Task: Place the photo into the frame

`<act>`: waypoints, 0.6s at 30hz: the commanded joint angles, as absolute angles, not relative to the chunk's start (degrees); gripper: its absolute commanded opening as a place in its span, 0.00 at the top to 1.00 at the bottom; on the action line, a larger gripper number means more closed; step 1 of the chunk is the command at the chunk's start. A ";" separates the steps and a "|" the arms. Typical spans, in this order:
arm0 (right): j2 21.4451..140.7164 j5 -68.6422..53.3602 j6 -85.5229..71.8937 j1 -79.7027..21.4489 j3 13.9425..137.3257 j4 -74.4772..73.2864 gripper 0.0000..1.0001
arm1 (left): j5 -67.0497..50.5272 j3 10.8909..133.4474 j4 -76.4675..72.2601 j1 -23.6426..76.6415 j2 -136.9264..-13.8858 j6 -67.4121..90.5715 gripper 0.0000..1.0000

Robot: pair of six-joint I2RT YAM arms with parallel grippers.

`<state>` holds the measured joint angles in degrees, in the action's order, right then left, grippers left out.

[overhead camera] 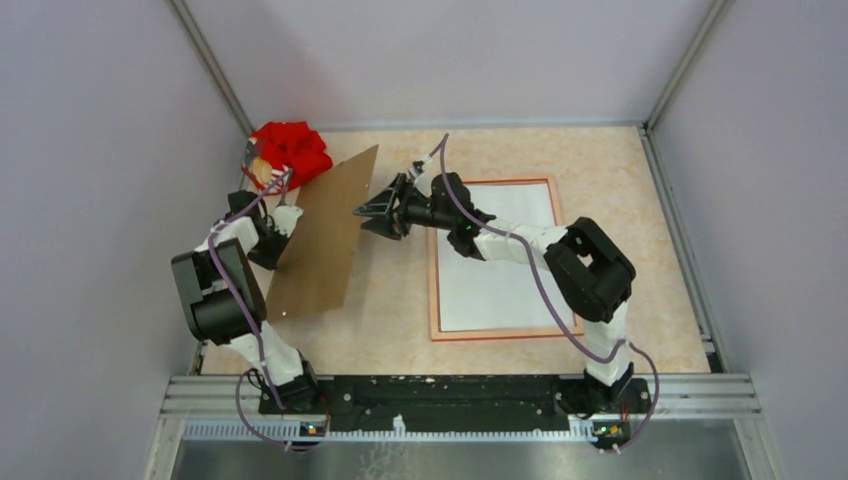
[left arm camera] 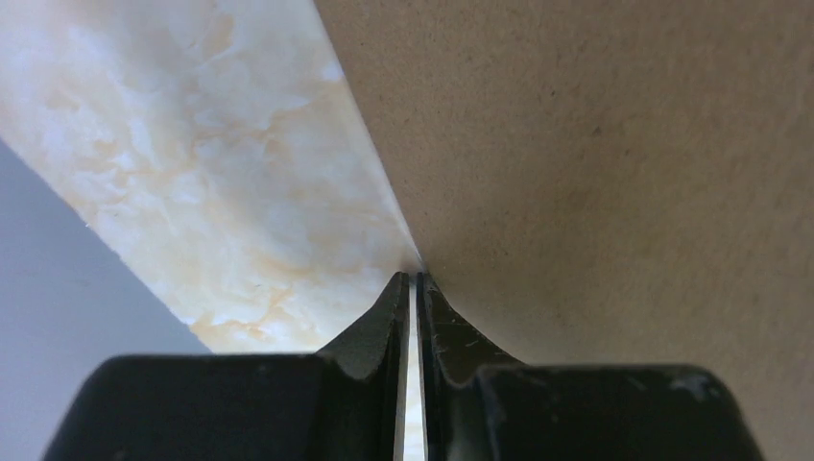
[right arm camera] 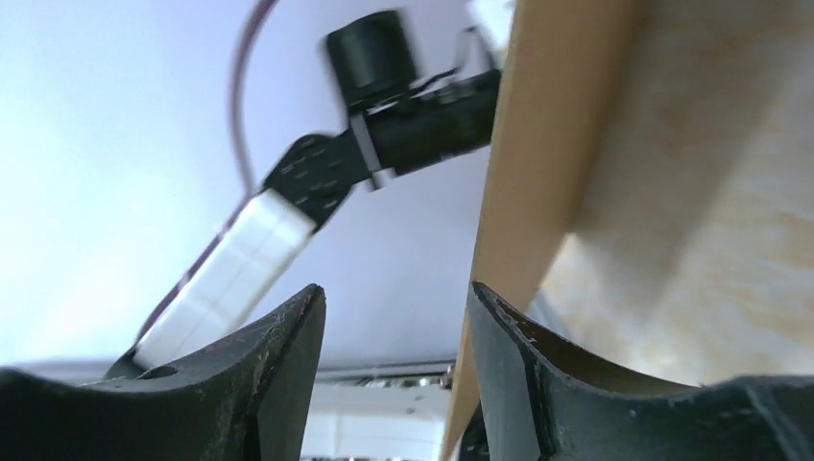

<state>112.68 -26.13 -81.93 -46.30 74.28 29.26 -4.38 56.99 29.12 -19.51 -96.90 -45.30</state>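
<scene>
The frame [overhead camera: 434, 290] is laid flat on the right half of the table [overhead camera: 390, 320], the photo [overhead camera: 500, 290] set inside it; the backing panel [overhead camera: 325, 235] is held tilted left of the frame, between the left gripper [overhead camera: 283, 215] and the right gripper [overhead camera: 368, 213]; a bundle [overhead camera: 292, 150] is lodged in the far left corner, behind that panel.

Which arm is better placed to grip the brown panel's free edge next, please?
Probably right: the right gripper is open beside the brown panel; the left gripper is shut on its other edge.
</scene>
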 commanded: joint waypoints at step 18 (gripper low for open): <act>128.49 -36.20 -91.21 -50.09 94.58 48.34 0.44 | -19.62 56.16 39.27 -17.23 -97.81 -43.41 0.86</act>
<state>123.76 -34.46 -90.61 -49.10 86.37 47.35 -12.01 57.87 32.56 -18.90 -96.90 -44.91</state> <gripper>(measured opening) 0.567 0.137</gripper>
